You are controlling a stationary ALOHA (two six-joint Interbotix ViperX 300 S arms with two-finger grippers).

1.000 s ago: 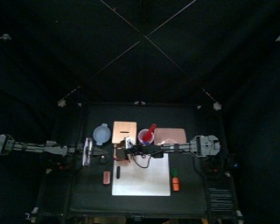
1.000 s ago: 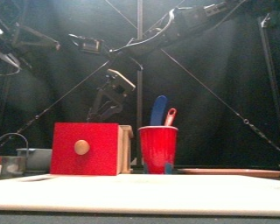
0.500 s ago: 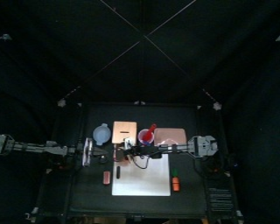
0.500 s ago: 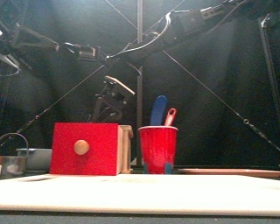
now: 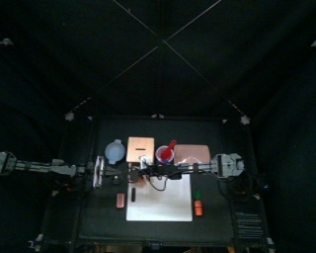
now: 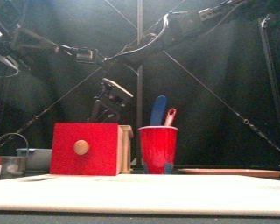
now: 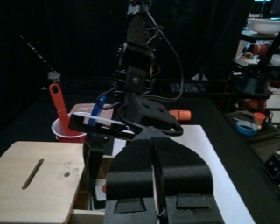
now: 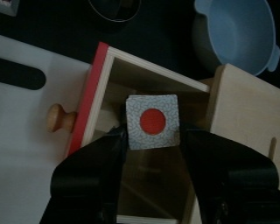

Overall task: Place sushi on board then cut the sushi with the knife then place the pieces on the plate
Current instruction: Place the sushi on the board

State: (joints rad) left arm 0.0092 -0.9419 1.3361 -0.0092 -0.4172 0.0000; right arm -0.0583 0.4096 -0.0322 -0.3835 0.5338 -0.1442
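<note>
Right wrist view tells you the most: the right gripper (image 8: 154,140) has its jaws pinching a sushi piece (image 8: 152,119), a pale square face with a red dot in the middle. It sits right over the open drawer of the wooden box (image 8: 241,105), with the red drawer front (image 8: 94,96) and its knob pulled out toward the white cutting board (image 8: 25,114). Honestly can't tell if the piece is resting on the drawer floor or lifted off it. The blue-grey bowl (image 8: 236,31) is just past the box. From the front, that gripper hangs above the box, next to the red cup (image 6: 157,149) with the blue knife (image 6: 157,109) and red knife (image 6: 171,115) sticking up out of it, and the pink tray (image 6: 230,171) lies off to the right. The left gripper (image 7: 156,157) has its jaws pressed together with nothing in them, parked at the left side of the table near the box. There's also a small orange toy (image 5: 197,207) at the board's right edge.
</note>
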